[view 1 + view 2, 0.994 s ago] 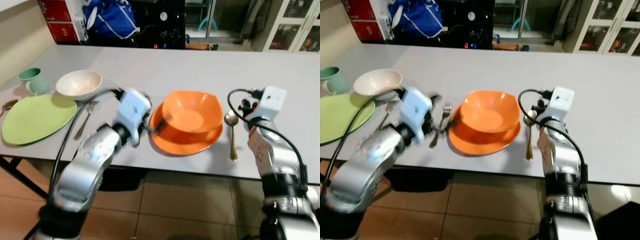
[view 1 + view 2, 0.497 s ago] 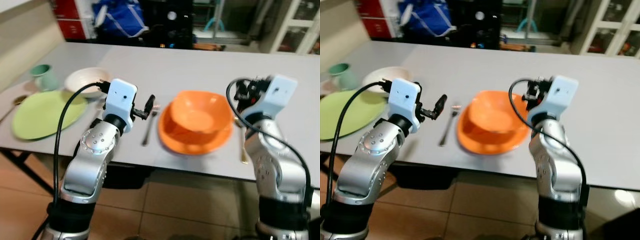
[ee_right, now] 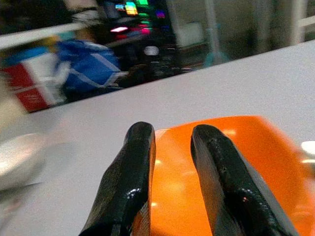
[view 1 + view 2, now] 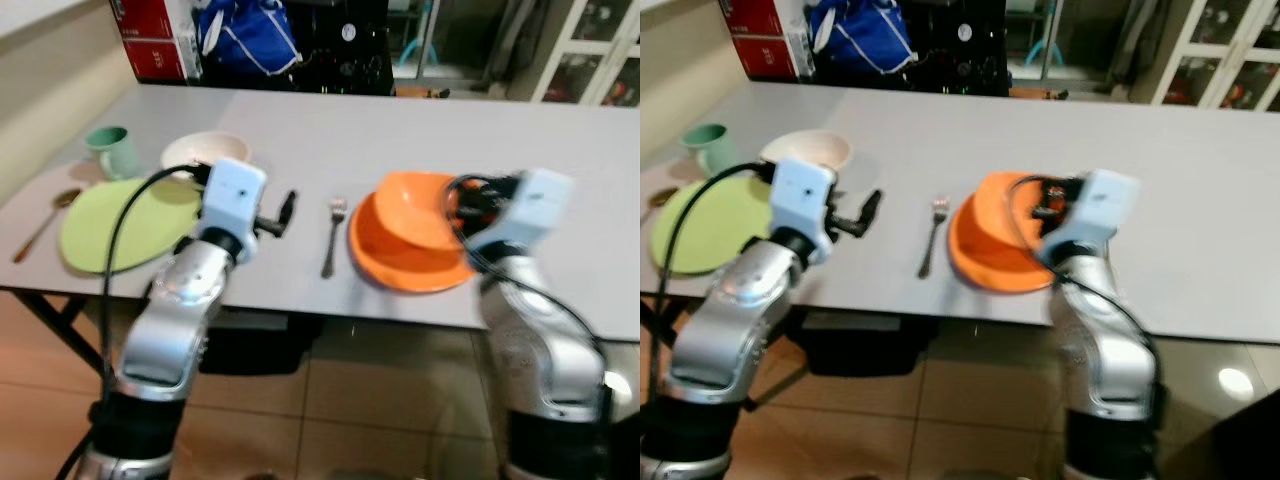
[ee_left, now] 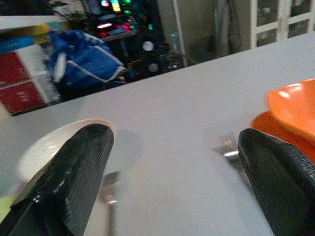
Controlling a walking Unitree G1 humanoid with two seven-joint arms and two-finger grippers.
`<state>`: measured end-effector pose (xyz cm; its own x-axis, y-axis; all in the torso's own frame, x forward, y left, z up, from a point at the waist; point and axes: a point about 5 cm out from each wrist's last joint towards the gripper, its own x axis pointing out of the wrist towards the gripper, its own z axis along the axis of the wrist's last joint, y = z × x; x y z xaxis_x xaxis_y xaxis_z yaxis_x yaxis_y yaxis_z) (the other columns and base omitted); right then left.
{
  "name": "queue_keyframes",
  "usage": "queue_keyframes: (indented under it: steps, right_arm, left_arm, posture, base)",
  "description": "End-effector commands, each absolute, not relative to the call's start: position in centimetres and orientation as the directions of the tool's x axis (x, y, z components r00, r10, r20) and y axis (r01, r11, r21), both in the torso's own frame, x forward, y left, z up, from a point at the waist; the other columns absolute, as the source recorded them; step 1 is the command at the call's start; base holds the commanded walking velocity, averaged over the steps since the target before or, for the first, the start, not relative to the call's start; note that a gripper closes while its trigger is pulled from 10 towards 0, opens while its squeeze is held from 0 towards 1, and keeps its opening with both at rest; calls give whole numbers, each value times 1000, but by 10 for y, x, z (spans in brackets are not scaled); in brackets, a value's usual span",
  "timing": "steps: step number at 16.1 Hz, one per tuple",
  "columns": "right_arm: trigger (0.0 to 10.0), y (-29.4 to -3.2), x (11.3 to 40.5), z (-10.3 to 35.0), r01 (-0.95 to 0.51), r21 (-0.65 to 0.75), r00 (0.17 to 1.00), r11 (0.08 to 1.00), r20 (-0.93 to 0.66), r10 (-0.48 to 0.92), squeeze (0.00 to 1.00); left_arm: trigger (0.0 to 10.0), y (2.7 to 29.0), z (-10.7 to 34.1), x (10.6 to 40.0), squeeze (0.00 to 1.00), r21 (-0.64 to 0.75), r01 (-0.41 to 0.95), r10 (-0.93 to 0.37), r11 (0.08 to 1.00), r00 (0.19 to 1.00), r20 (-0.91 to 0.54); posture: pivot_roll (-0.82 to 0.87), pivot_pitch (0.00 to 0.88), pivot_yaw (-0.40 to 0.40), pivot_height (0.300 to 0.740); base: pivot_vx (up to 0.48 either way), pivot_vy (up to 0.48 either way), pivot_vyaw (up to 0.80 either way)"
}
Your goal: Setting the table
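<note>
A silver fork (image 4: 330, 236) lies on the grey table (image 4: 330, 130), just left of the orange bowl (image 4: 425, 207) that sits on an orange plate (image 4: 400, 262). My left gripper (image 4: 285, 211) hovers left of the fork, open with nothing in it; in its wrist view the fingers (image 5: 74, 177) stand wide apart, with the fork (image 5: 229, 146) ahead. My right gripper (image 3: 173, 130) hangs over the orange bowl (image 3: 246, 147), fingers close together and holding nothing. Further left lie a green plate (image 4: 125, 224), a white bowl (image 4: 205, 152), a mint cup (image 4: 112, 150) and a gold spoon (image 4: 40, 222).
A blue bag (image 4: 245, 35) and red boxes (image 4: 150, 40) stand behind the table's far edge, with glass-door cabinets (image 4: 590, 60) at the back right. The near table edge (image 4: 300, 315) runs just before my arms, over a tiled floor (image 4: 330, 400).
The left gripper let go of the fork beside the orange plate and drew back to the left, open. The right arm swung left over the orange bowl. The camera turned, shifting the scene rightward.
</note>
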<state>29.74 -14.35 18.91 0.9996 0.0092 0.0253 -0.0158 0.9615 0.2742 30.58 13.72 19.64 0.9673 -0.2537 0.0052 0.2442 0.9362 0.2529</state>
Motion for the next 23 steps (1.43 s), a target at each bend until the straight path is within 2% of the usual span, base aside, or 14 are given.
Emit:
queue_keyframes:
  steps: [1, 4, 5, 6, 7, 8, 11, 12, 13, 14, 23]
  right_arm:
    - [10000, -146, 298, 193, -22, 271, 999, 962, 34, 13, 0]
    - [10000, -144, 298, 192, -23, 286, 999, 958, 31, 15, 0]
    - [10000, -143, 298, 192, -31, 295, 999, 955, 32, 22, 0]
    - [10000, -139, 300, 194, -56, 311, 998, 949, 39, 46, 0]
    - [10000, -137, 303, 193, -68, 305, 997, 950, 40, 59, 588]
    - [10000, -137, 304, 194, -63, 307, 998, 950, 47, 51, 1000]
    - [10000, -140, 307, 191, -31, 279, 1000, 960, 16, 27, 1000]
    - [10000, -139, 308, 191, -30, 270, 1000, 962, 12, 28, 890]
    - [10000, -139, 308, 191, -28, 261, 1000, 965, 8, 27, 0]
    - [10000, -139, 307, 190, -30, 258, 1000, 966, 5, 29, 0]
    - [10000, -136, 307, 183, -43, 256, 999, 966, -21, 50, 0]
  left_arm:
    - [10000, 134, 202, 307, 0, 249, 248, -261, 936, 965, 19]
    - [10000, 137, 202, 311, 0, 228, 231, -242, 946, 970, 17]
    - [10000, 137, 203, 310, 125, 219, 235, -245, 947, 969, 18]
    - [10000, 139, 205, 310, 318, 209, 232, -241, 950, 970, 20]
    - [10000, 141, 204, 311, 906, 201, 230, -238, 952, 971, 14]
    - [10000, 144, 201, 313, 1000, 204, 223, -229, 953, 973, 6]
    - [10000, 143, 205, 314, 1000, 219, 205, -216, 954, 976, 24]
    - [10000, 144, 205, 315, 1000, 220, 200, -210, 955, 977, 23]
    - [10000, 146, 203, 316, 655, 230, 196, -204, 953, 979, 13]
    - [10000, 147, 202, 317, 0, 240, 192, -200, 952, 980, 9]
    - [10000, 150, 205, 319, 0, 250, 176, -186, 952, 982, 17]
  posture:
    - [9, 0, 36, 740]
    - [17, 0, 23, 740]
    - [28, 0, 17, 740]
    - [31, 0, 19, 740]
    - [20, 0, 24, 740]
    - [12, 0, 25, 740]
    - [21, 0, 20, 740]
    - [16, 0, 21, 740]
    - [10, 0, 22, 740]
    - [8, 0, 24, 740]
    - [21, 0, 21, 740]
  base:
    - [0, 341, 0]
    - [0, 349, 0]
    - [0, 360, 0]
    - [0, 368, 0]
    - [0, 371, 0]
    - [0, 371, 0]
    - [0, 371, 0]
    - [0, 371, 0]
    - [0, 405, 0]
    - [0, 435, 0]
    - [0, 472, 0]
